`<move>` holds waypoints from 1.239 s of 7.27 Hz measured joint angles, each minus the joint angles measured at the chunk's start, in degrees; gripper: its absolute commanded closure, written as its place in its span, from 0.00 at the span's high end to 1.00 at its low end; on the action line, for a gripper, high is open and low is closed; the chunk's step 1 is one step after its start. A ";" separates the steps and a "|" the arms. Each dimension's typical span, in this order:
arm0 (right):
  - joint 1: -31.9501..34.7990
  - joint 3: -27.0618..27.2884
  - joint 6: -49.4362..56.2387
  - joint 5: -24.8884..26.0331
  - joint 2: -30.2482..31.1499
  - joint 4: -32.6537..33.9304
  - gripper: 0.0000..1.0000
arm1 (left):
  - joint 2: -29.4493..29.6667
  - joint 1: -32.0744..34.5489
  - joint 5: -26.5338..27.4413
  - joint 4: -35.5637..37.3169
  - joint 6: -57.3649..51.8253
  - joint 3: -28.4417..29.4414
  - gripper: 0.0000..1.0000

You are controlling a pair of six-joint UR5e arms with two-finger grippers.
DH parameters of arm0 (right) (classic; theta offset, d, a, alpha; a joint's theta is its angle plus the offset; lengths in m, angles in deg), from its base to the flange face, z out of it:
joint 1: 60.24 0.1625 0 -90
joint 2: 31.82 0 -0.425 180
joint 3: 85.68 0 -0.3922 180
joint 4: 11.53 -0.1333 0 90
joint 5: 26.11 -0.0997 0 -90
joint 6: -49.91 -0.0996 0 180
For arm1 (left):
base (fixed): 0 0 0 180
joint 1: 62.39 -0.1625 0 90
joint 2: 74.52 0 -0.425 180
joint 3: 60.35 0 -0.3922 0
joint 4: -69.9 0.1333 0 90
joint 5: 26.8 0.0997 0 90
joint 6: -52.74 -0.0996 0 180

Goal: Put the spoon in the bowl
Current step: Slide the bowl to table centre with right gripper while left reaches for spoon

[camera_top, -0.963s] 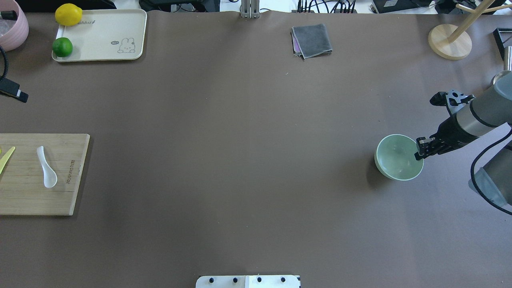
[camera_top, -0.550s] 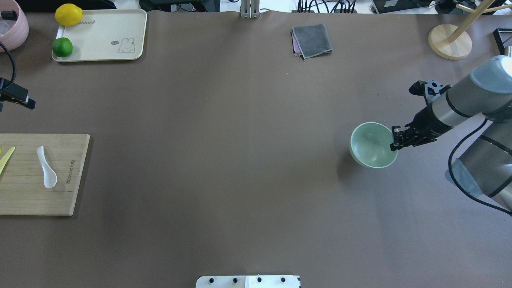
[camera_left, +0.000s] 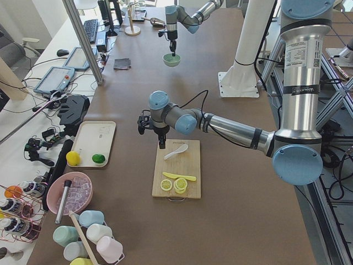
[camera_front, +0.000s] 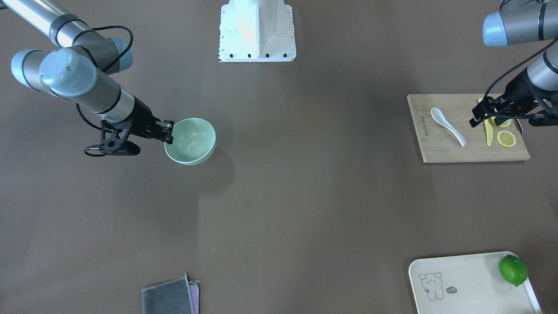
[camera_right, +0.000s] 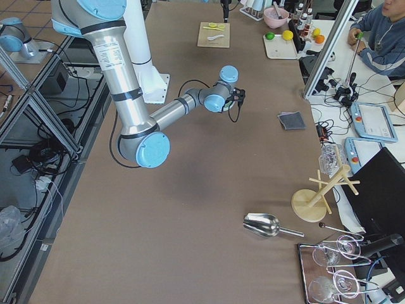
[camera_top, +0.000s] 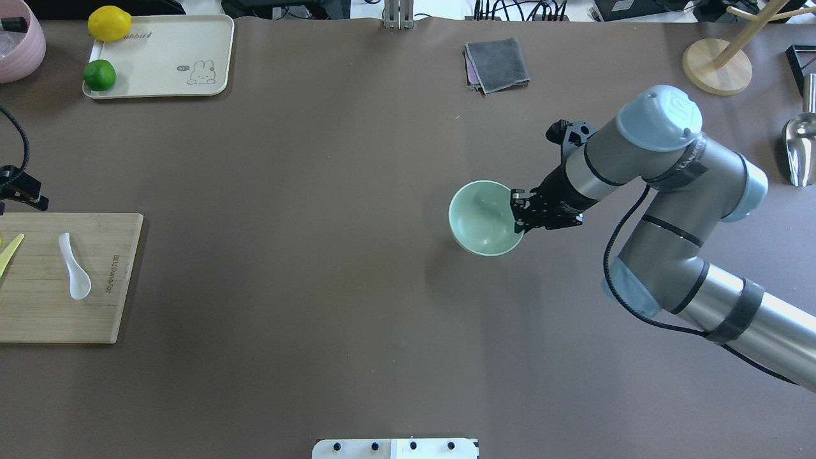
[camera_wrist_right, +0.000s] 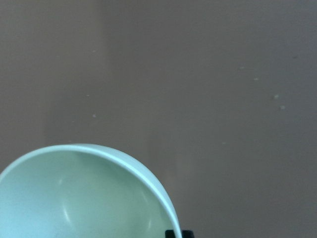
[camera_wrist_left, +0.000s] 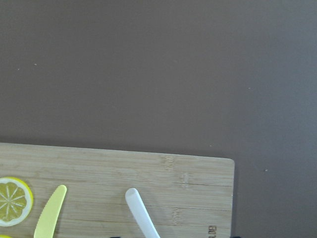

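Bowl point(camera_top: 482, 218) has travelled from the table's right edge to right of centre, riding on the right gripper point(camera_top: 517, 214), whose fingers pinch its near rim. left gripper point(camera_top: 29, 194), cut off at the frame edge, has dropped toward the cutting board point(camera_top: 95, 319). Spoon point(camera_top: 74, 266) hasn't budged and lies on the board. My read: the bowl is being brought closer, the spoon pick hasn't started, and the two are well apart

Front view: left gripper point(camera_front: 478, 117) hovers over the yellow knife point(camera_front: 488, 133) near a lemon slice point(camera_front: 506, 138), beside the spoon without touching it. Its fingers are apart. The bowl's shadow sits offset, so it's probably lifted, unconfirmed

Left side view: same layout, too small for finger state

Right side view: bowl hidden behind the right wrist

Left wrist cam: spoon handle only, scoop cut off by the bottom edge, no clear fingers

Right wrist cam: part of the bowl rim, with a dark finger stub at the bottom edge
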 measured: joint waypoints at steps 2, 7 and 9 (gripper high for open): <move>-3.16 -1.43 -3.73 3.45 -3.51 -0.05 0.00 | -1.00 -3.92 3.41 -4.33 5.09 1.70 0.71; -5.45 -3.03 -5.68 6.34 -6.22 -0.39 0.00 | -2.33 -11.85 8.23 -15.38 12.55 7.19 0.62; -5.67 -3.11 -5.90 6.43 -6.44 -0.46 0.00 | -2.46 -12.15 8.56 -15.82 12.73 7.45 0.43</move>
